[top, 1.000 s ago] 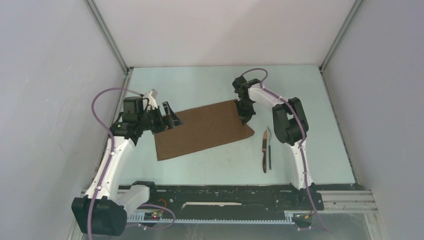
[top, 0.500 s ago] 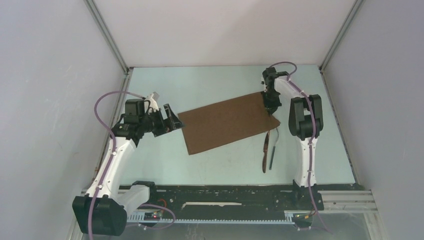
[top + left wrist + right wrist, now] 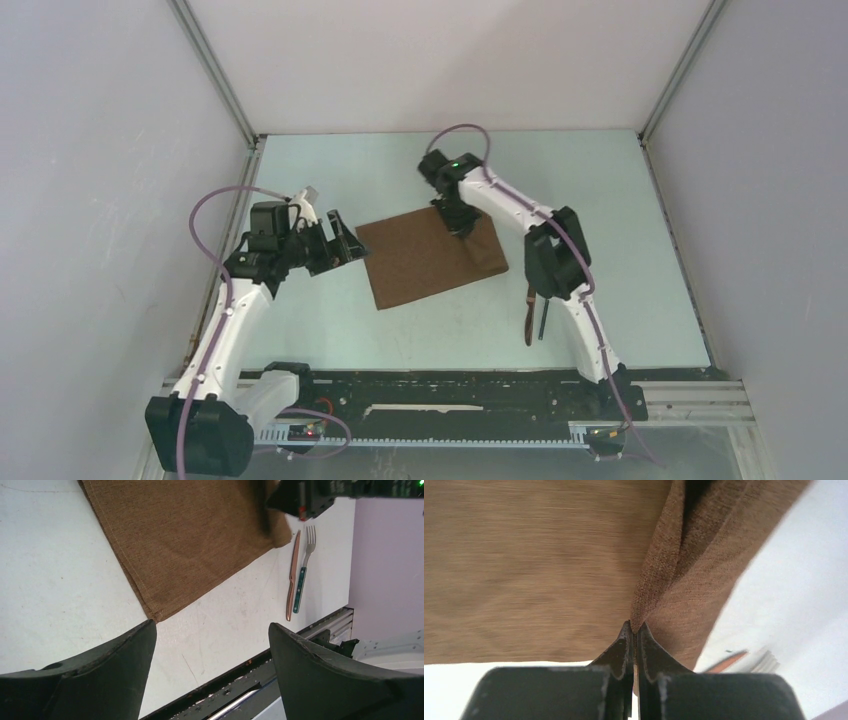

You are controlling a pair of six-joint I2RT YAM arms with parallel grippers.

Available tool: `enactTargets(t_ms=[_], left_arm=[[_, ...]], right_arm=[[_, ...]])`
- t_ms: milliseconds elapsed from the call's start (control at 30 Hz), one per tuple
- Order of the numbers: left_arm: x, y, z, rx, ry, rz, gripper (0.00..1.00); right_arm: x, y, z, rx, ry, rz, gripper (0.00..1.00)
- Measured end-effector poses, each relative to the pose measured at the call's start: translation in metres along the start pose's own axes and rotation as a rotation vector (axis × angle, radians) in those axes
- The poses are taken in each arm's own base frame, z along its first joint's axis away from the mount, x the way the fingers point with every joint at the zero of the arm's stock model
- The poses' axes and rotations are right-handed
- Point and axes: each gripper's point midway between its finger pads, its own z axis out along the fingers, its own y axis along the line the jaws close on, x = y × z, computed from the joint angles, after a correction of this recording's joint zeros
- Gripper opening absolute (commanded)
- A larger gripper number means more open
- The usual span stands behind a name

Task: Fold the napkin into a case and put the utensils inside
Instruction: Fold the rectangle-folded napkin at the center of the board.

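Note:
The brown napkin (image 3: pixel 415 262) lies folded over on the table, its right part doubled back toward the left. My right gripper (image 3: pixel 457 217) hangs above its far right area, shut on a pinched ridge of the napkin (image 3: pixel 549 565) that rises between the right gripper (image 3: pixel 634 627) jaws. My left gripper (image 3: pixel 345 243) stands open just off the cloth's left edge; in its own view the left gripper (image 3: pixel 211 627) has only bare table between its jaws, with the napkin (image 3: pixel 190 540) beyond. The utensils, a copper-brown knife (image 3: pixel 292 575) and a teal-handled fork (image 3: pixel 302 570), lie side by side right of the cloth, partly behind the right arm (image 3: pixel 550 265).
A black rail (image 3: pixel 450 385) runs along the table's near edge, holding both arm bases. Pale walls with metal corner posts (image 3: pixel 215 75) close the table on three sides. The knife (image 3: pixel 528 320) lies close to the right arm's upright link.
The right gripper first dragged the napkin rightward, then swung left with the held edge, doubling the cloth over itself. The left arm has barely moved and stays open.

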Motion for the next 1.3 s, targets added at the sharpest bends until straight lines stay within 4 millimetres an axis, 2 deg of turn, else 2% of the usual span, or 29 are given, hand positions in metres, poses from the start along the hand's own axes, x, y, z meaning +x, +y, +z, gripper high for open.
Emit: enactTargets(t_ms=[133, 233, 367, 500, 733, 900, 1067, 1300], left_arm=[[-0.001, -0.002, -0.003, 0.006, -0.011, 0.008, 0.89], [-0.001, -0.005, -0.004, 0.015, -0.015, 0.012, 0.89], [-0.001, -0.005, -0.005, 0.018, -0.018, 0.014, 0.89], [-0.001, -0.006, -0.006, 0.019, -0.022, 0.016, 0.89], [-0.003, -0.008, -0.010, 0.023, -0.037, 0.023, 0.89], [-0.005, -0.007, -0.012, 0.021, -0.047, 0.022, 0.89], [-0.005, -0.007, -0.013, 0.019, -0.052, 0.021, 0.89], [-0.004, -0.006, -0.014, 0.015, -0.049, 0.015, 0.89]], right_arm=[[-0.007, 0.067, -0.004, -0.084, -0.031, -0.086, 0.00], [-0.001, 0.112, -0.003, -0.176, -0.021, -0.132, 0.00], [0.010, 0.155, -0.006, -0.327, 0.008, -0.144, 0.00], [0.005, 0.183, -0.016, -0.472, -0.005, -0.119, 0.00], [-0.003, 0.209, -0.027, -0.612, -0.020, -0.081, 0.00], [-0.004, 0.221, -0.018, -0.654, -0.002, -0.053, 0.00], [-0.002, 0.227, -0.009, -0.667, 0.020, -0.040, 0.00], [-0.007, 0.231, -0.012, -0.682, 0.008, -0.027, 0.00]])
